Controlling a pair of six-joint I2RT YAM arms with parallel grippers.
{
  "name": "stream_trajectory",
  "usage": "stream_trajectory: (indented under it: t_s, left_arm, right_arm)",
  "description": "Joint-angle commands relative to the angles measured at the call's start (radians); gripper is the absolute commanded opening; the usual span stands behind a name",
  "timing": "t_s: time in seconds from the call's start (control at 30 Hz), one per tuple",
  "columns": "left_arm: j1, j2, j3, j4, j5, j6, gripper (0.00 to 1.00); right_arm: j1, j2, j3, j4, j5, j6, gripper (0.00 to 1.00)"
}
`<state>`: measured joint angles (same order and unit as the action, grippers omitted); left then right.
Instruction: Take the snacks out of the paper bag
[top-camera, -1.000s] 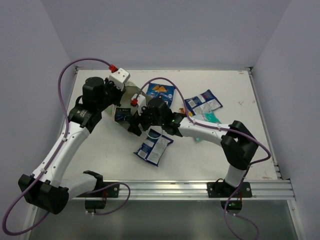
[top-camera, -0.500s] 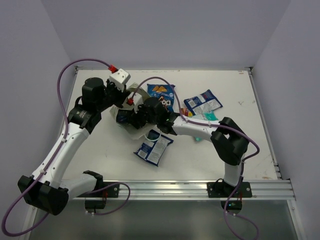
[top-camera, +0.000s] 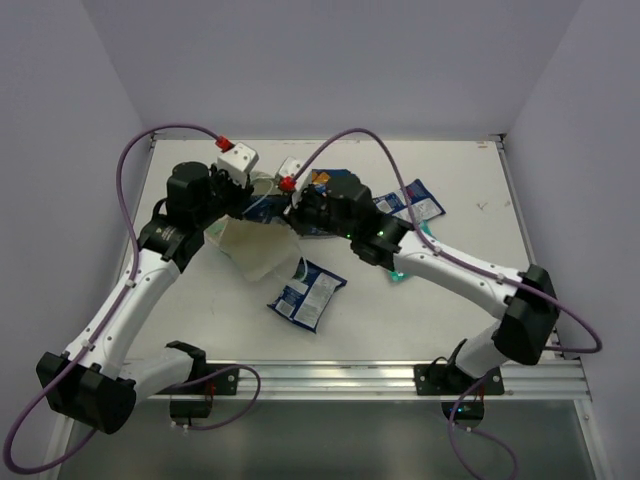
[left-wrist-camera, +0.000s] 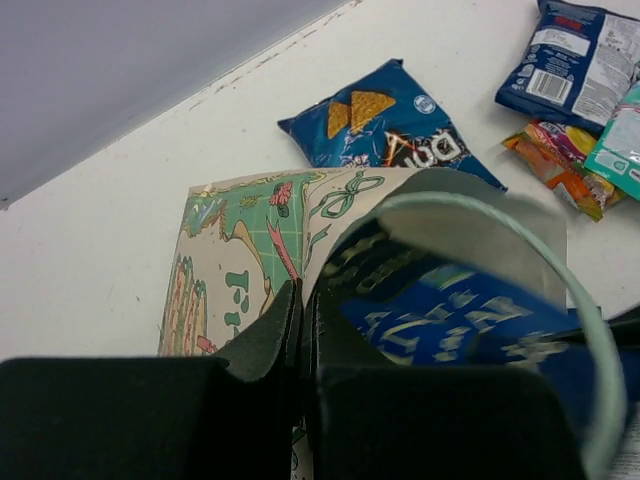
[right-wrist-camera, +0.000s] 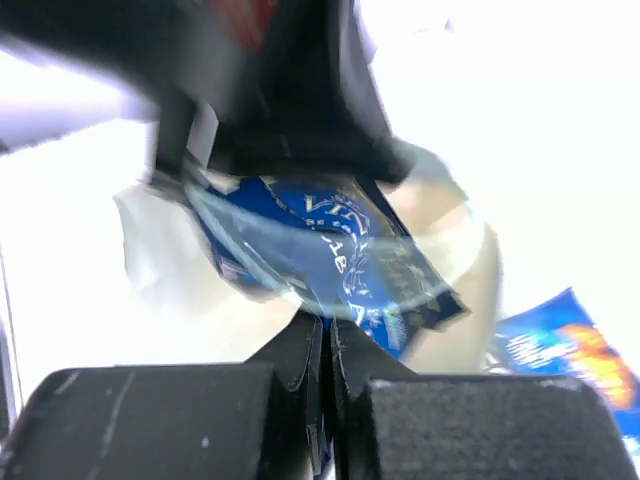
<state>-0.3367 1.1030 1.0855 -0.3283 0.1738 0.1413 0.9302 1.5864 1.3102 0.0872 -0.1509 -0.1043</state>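
Blue packet (right-wrist-camera: 330, 255) sits in the mouth of the paper bag (top-camera: 252, 250), clamped by the right gripper (right-wrist-camera: 325, 345); the left gripper (left-wrist-camera: 302, 315) pinches the bag rim. Extraction step; next, draw the packet clear of the bag.

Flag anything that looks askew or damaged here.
The paper bag is off upright, tipped, its mouth bent out of shape, its wall pinched by the left gripper. A blue packet sticks out of the mouth, clamped by the right gripper. The other packets lie scattered, none visibly torn.
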Motion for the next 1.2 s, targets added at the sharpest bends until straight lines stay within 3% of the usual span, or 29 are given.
stream_trajectory:
  t_s: [0.0,0.3,0.43,0.67,0.93,1.17]
  left_arm:
    - [-0.004,-0.003,-0.009,0.057,-0.046,-0.003,0.0]
    - [-0.002,0.0,-0.004,0.078,-0.112,0.001,0.0]
    - [-0.002,-0.02,-0.016,0.092,-0.083,0.021,0.0]
    - [-0.002,-0.071,-0.029,0.103,-0.007,0.06,0.0]
    - [-0.002,-0.114,-0.05,0.051,0.138,0.164,0.0]
    - [-0.002,-0.129,-0.038,0.018,0.092,0.158,0.0]
  right_arm:
    - [-0.001,-0.161,0.083,0.002,-0.012,-0.089,0.0]
    - [-0.019,-0.318,0.155,-0.024,0.141,-0.233,0.0]
    - [-0.083,-0.374,0.141,-0.027,0.229,-0.258,0.0]
    - [-0.426,-0.413,0.014,-0.055,0.339,-0.206,0.0]
    - [-0.77,-0.2,-0.108,0.035,0.477,-0.156,0.0]
    - [-0.867,0.059,0.009,0.115,0.735,-0.144,0.0]
